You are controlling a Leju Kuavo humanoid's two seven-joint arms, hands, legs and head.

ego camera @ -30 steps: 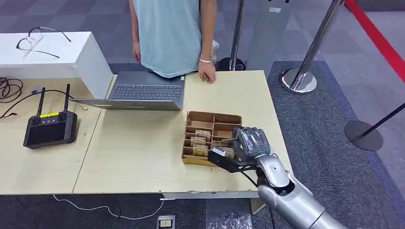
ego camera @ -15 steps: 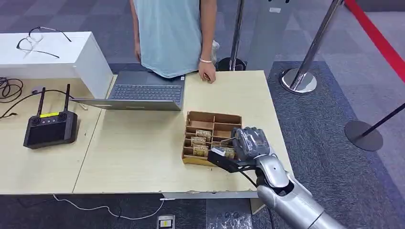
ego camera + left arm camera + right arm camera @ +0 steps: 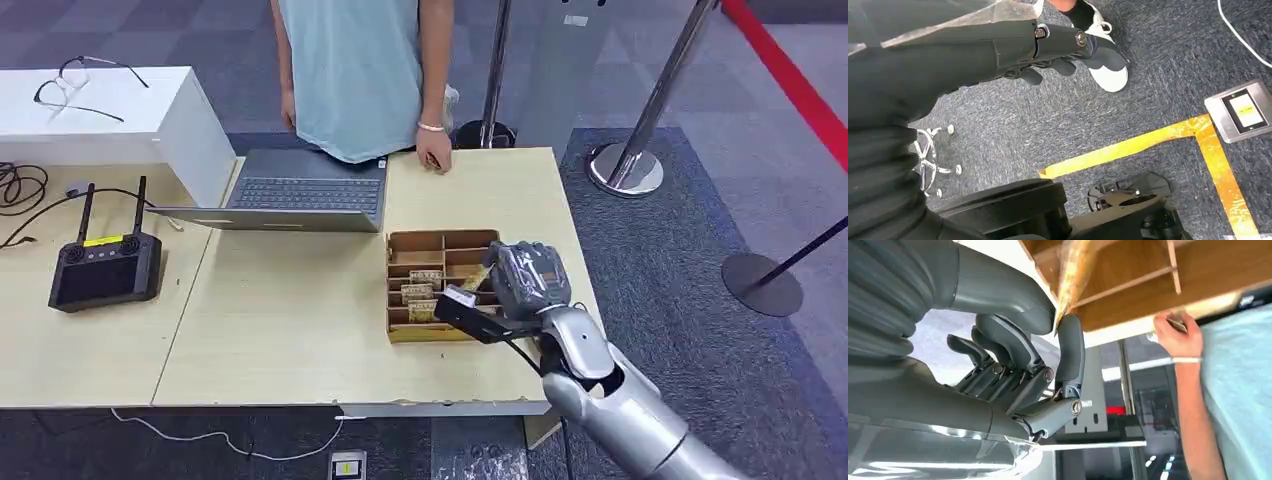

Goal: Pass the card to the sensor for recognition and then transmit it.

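The right hand had lifted up and away from the box, pinching one card between thumb and finger, so it needed to hold tight and rise slowly.

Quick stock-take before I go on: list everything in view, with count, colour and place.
card: one, tan, pinched by the right robot hand
divided box: one, brown cardboard, table right, more cards inside
laptop: one, grey, table back
controller: one, black, table left
white box: one, back left
glasses: one pair, on white box
stanchions: two chrome, right floor
person: one, behind table
right robot hand: grey, over divided box
left robot hand: dark, above the floor
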